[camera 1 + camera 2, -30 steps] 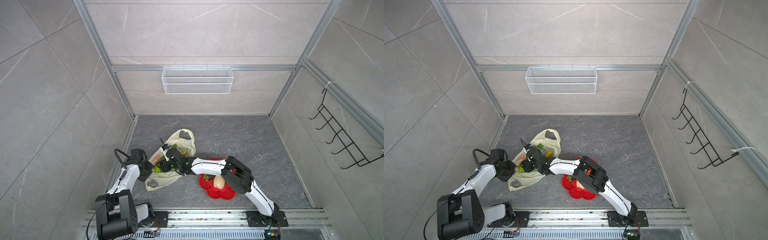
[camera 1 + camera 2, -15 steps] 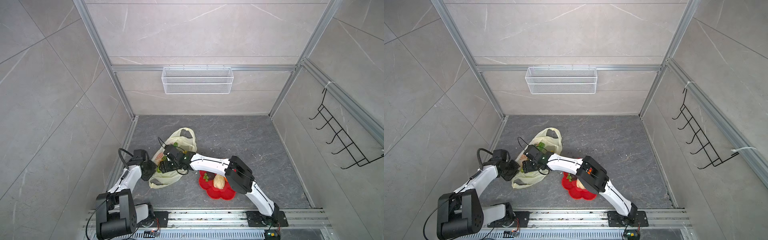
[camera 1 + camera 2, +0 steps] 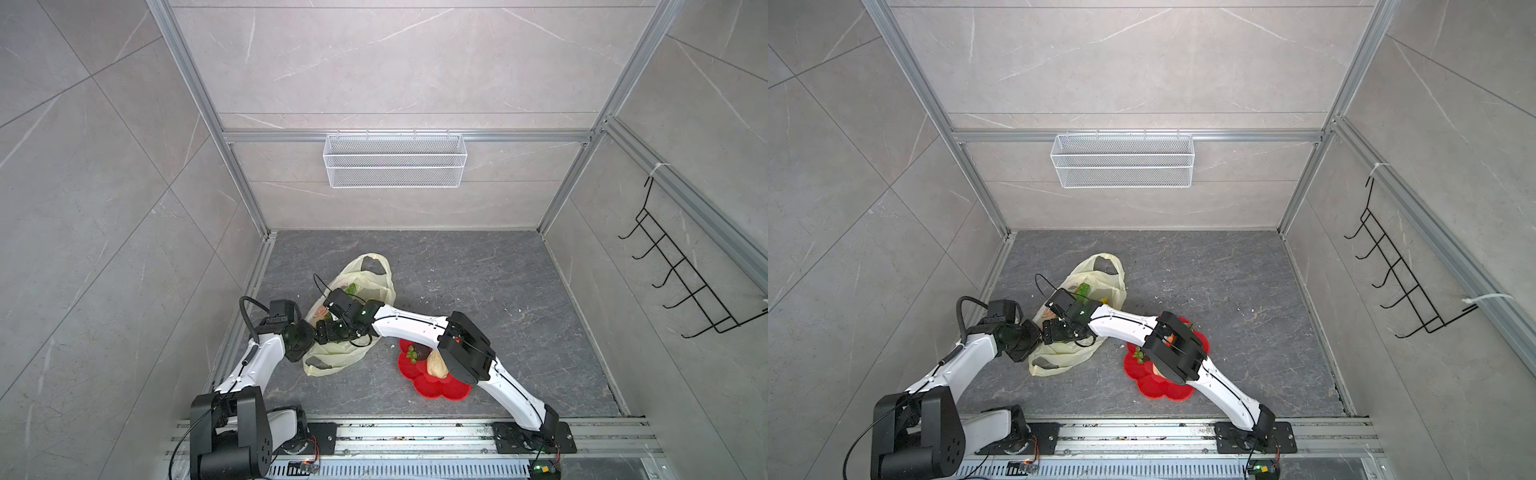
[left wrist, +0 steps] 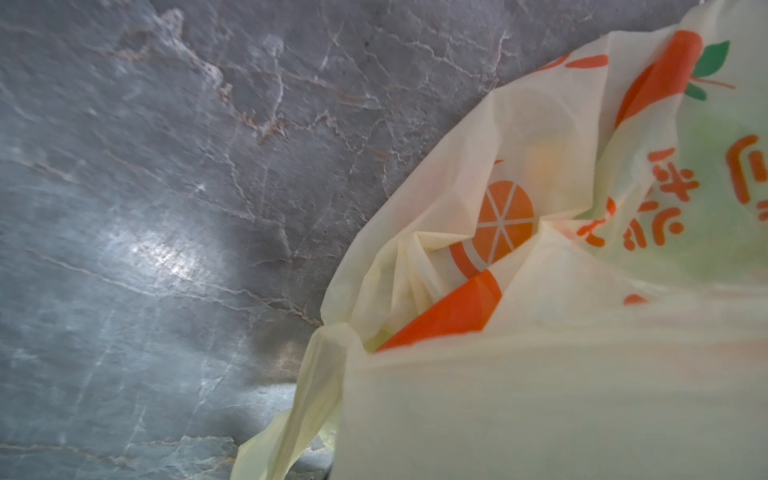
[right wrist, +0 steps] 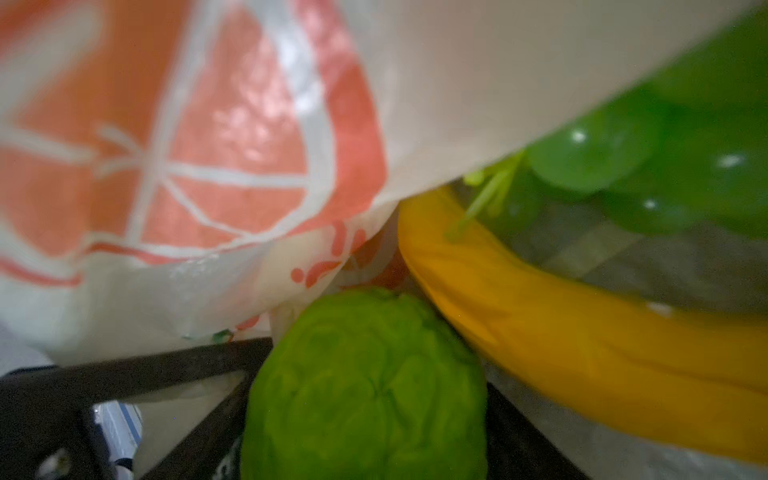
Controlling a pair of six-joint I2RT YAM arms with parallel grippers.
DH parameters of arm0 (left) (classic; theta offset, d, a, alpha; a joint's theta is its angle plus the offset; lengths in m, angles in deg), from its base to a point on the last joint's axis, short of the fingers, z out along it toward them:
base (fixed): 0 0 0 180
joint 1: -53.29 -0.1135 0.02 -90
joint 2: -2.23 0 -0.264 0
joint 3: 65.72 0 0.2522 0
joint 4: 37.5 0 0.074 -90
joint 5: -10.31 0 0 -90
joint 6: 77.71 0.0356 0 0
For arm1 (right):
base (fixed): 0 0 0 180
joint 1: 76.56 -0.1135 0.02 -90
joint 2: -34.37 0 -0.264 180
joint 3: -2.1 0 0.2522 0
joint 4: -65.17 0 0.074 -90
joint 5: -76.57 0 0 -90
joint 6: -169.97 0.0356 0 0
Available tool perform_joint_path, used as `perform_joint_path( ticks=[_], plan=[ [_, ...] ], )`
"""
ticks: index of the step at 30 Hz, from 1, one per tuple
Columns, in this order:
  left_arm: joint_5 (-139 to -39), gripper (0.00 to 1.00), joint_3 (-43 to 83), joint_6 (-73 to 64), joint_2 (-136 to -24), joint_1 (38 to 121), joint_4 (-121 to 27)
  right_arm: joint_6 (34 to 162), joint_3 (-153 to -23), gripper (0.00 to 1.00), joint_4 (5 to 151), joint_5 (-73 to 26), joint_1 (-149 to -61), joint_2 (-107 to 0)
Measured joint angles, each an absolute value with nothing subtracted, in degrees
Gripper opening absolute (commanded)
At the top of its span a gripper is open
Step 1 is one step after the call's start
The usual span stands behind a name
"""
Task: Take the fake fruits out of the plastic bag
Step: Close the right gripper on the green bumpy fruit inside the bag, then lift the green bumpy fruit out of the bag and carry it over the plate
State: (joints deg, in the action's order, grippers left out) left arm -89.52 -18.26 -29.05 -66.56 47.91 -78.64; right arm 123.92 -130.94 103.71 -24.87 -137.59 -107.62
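Noted: left gripper (image 3: 308, 337) fingers closed, apparently pinching the plastic bag (image 3: 332, 358) rim on the surface (image 3: 478, 291); right gripper (image 3: 326, 331) inside the bag, fingers straddling the green bumpy fruit (image 5: 365, 386) beside the banana (image 5: 582, 340), clamping indeterminate; risk: film caught with fruit, dragging bag.

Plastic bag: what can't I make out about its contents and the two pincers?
- Right pincer: half buried in the plastic bag in both top views; the blurred right wrist view shows the green bumpy fruit close up, grip unclear.
- Left pincer: shut; bag film covers the right part of the left wrist view, so what it pinches is hidden.
- Other fruits inside: film hides all but the banana and grapes.
- Red plate: right arm covers part.
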Motion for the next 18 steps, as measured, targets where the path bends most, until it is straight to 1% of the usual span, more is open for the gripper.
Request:
perform_joint_path(
  ticks=[3, 9, 13, 18],
  plan=[
    [-89.91, 0.01, -18.46, -29.03, -66.56, 47.91, -78.88, 124.09, -131.07, 0.73, 104.1, -25.14, -137.59, -107.62],
    [-91.02, 0.0, -17.63, -28.02, -67.0, 47.91, -80.78, 124.0, -129.81, 0.72, 103.56, -25.01, -137.59, -106.92],
    [-94.21, 0.0, -14.92, -27.52, -70.78, 47.95, -82.25, 123.7, -124.61, 0.71, 101.79, -24.63, -137.59, -103.58],
    [-96.4, 0.0, -7.92, -25.1, -75.64, 47.95, -86.75, 121.75, -115.27, 0.7, 97.41, -22.62, -137.59, -95.93]
  ],
)
